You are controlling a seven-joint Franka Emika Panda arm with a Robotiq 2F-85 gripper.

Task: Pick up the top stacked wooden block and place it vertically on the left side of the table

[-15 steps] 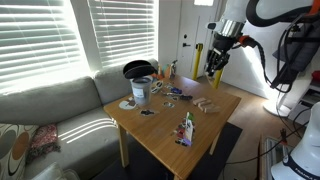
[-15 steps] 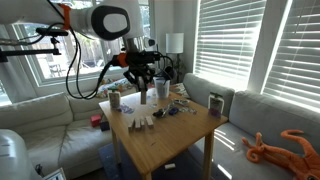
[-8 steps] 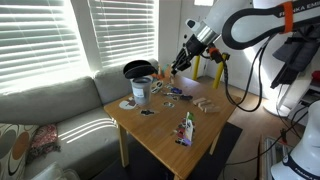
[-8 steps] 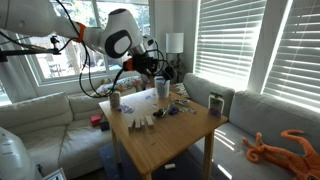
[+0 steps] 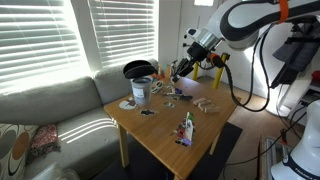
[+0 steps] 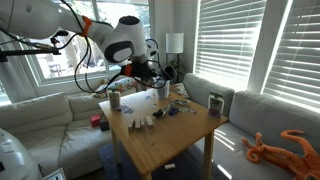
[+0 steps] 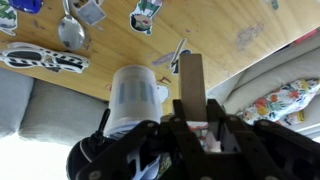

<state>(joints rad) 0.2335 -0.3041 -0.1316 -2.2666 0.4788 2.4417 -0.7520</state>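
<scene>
Jaws clamp wooden block point(image 7: 192, 76) near white cup point(image 7: 132, 96).

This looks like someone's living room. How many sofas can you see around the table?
2. A light grey sofa stands below the window blinds on one side of the square wooden table; a pale sofa is on an adjacent side. Others may be hidden.

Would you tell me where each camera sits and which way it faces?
In an exterior view: off a table corner, facing sofa and blinds; arm at picture right.
In an exterior view: another corner, blinds at picture right; arm at picture left.
Wrist view: down past gripper holding wooden block onto table.
All share the table.
</scene>
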